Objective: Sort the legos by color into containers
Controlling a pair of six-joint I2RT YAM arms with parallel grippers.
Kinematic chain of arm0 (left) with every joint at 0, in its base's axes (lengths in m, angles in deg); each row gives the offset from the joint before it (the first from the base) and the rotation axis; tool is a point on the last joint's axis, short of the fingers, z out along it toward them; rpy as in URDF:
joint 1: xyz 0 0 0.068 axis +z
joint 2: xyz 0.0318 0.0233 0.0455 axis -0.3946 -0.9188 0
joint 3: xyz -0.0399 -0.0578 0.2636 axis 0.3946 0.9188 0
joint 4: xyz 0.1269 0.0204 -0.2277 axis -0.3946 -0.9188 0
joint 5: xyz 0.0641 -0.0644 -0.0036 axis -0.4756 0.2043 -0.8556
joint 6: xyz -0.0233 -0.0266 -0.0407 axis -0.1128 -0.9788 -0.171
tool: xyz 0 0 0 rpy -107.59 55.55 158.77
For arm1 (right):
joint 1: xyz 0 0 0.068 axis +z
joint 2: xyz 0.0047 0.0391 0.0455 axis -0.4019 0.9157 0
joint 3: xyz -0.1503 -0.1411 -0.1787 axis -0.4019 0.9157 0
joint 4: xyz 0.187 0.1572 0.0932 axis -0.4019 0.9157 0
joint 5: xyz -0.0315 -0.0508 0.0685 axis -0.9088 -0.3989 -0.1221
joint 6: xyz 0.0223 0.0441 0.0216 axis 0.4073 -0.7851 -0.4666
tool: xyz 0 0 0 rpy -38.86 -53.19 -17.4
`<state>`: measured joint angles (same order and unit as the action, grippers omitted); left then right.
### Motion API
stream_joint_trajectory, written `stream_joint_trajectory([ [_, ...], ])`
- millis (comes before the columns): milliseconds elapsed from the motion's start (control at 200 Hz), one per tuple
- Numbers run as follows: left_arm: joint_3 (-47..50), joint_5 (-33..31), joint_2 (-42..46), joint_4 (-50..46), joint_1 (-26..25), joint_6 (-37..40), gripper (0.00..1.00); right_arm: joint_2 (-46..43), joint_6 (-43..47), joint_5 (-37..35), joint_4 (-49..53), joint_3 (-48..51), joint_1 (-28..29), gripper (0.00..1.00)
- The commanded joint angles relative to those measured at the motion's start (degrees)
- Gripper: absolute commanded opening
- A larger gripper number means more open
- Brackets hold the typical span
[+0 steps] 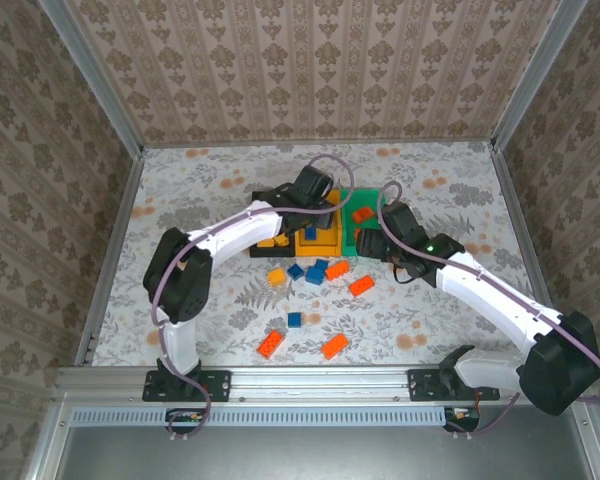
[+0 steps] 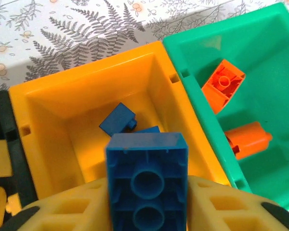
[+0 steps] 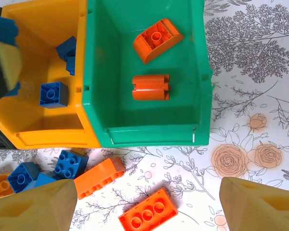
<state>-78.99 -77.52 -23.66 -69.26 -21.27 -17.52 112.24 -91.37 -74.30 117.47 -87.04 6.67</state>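
Through the left wrist: left gripper (image 2: 147, 207) clamped on a blue brick (image 2: 147, 180), hovering over the yellow-orange bin (image 2: 91, 82) with smaller blue bricks (image 2: 118, 120) inside. Through the right wrist: right gripper (image 3: 147, 207) spread wide, empty, above a loose red-orange brick (image 3: 148, 215) on the surface (image 3: 250, 96), on the near side of the green bin (image 3: 149, 134) holding two red-orange pieces (image 3: 156, 39).

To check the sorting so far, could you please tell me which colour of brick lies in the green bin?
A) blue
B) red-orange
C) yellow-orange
B: the right wrist view shows two red-orange bricks on the floor of the green bin, while the blue bricks lie in the yellow-orange bin next to it.
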Motion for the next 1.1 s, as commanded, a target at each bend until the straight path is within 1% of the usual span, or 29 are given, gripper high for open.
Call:
stream_joint_trajectory([
  [0, -5.0, 0.8, -1.9, -4.7, 0.7, -1.8, 0.51, -1.8, 1.0, 1.8, -0.8, 1.0, -0.3, 0.79],
  [65, -5.7, 1.3, -2.5, -4.8, 0.7, -2.3, 0.58, -2.1, 1.4, 2.5, -0.8, 1.1, -0.3, 0.79],
  [200, -4.7, 3.5, 0.3, -2.6, 0.7, -3.9, 0.76, -2.4, 2.6, 4.7, -1.1, 1.8, -0.2, 0.8],
  [310, 0.2, 5.6, 6.8, 1.7, 0.3, -5.4, 0.9, -1.7, 3.2, 5.8, 0.3, 2.3, 0.6, 0.8],
  [415, 6.0, 6.8, 13.5, 4.5, -0.1, -7.0, 0.99, -0.4, 3.1, 5.9, 1.4, 4.0, 2.0, 0.81],
  [560, 16.6, 6.8, 23.3, 7.8, -1.6, -9.5, 1.0, 3.6, 3.0, 5.3, 1.4, 5.9, 3.9, 0.82],
  [665, 24.2, 3.7, 30.7, 8.6, -3.9, -10.4, 1.0, 7.1, 0.6, 3.5, 1.1, 5.9, 6.0, 0.82],
  [755, 29.3, 0.2, 36.5, 7.8, -6.2, -10.6, 1.0, 9.5, -4.6, 0.2, 0.3, 6.2, 8.6, 0.82],
  [800, 31.6, -1.4, 39.0, 7.3, -7.4, -10.9, 1.0, 9.7, -8.9, -2.2, -0.2, 6.4, 9.9, 0.83],
  [810, 32.1, -1.8, 39.5, 7.2, -7.7, -11.1, 1.0, 11.0, -9.7, -2.7, -0.4, 6.5, 10.2, 0.83],
  [910, 36.7, -4.5, 44.5, 6.7, -9.6, -12.4, 1.0, 14.2, -18.2, -4.5, -1.2, 6.4, 11.5, 0.84],
  [1015, 41.0, -4.7, 48.8, 6.4, -10.0, -14.3, 1.0, 17.2, -24.5, -6.1, -0.5, 5.2, 11.4, 0.83],
  [1095, 43.5, -4.5, 51.5, 6.1, -10.1, -15.1, 1.0, 18.6, -27.1, -8.1, -0.2, 4.4, 11.5, 0.83],
])
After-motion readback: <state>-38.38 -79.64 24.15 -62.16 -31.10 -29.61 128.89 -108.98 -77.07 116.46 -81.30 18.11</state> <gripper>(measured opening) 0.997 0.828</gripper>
